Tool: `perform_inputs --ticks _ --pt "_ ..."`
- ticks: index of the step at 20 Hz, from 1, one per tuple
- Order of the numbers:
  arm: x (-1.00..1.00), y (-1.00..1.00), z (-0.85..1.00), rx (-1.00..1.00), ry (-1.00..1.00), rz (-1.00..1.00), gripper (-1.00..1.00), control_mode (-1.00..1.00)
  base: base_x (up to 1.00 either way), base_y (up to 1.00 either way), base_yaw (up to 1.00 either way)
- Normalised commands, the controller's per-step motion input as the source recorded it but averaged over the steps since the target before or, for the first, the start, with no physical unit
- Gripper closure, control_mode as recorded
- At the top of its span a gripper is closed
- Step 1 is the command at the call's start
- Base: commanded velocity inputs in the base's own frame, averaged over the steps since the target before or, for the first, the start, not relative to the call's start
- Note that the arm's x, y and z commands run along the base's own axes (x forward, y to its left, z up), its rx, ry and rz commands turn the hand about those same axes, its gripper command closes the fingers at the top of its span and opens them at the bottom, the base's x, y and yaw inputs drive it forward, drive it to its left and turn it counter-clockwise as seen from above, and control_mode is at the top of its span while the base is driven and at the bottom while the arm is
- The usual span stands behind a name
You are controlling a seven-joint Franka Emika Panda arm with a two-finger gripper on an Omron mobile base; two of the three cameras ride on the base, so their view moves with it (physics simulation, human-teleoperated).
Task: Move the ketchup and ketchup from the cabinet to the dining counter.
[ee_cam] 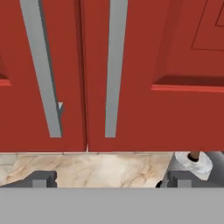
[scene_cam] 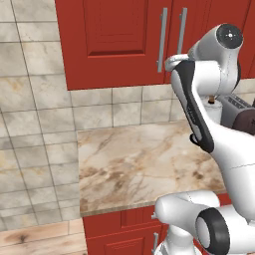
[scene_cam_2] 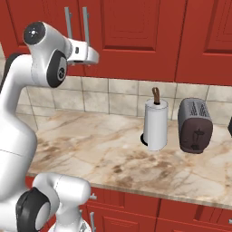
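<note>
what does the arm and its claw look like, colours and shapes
The arm is glossy white with rounded, tube-like links and dark grey to black joint bands, plus round grey end caps at the joints. The claw has two small, blocky dark grey fingertips. No cables or markings are visible.

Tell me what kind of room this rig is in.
A kitchen, rendered: red wall cabinet with closed doors and silver bar handles above a marbled worktop backed by tiles, with a paper-towel roll and a toaster standing on it.
</note>
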Motion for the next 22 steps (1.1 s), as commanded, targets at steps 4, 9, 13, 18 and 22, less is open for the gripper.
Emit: perform_inputs --ticks 4,9,13,18,22 --pt "0.23 -0.01 0.23 0.01 0.02 0.02 -1.00 -1.00 0.00 0.00 0.00" --pt "0.33 -0.04 0.18 0.02 0.05 0.02 -1.00 -1.00 0.00 0.00 0.00" --pt "0.31 -0.09 0.03 0.02 0.02 0.03 -1.00 -1.00 0.00 0.00 0.00" --pt "0.29 -0.04 -0.08 0.00 -0.03 0.00 -1.00 -1.00 0.00 0.00 0.00" --pt "0.32 -0.01 -0.09 0.00 -0.06 0.00 -1.00 -1.00 0.00 0.00 0.00"
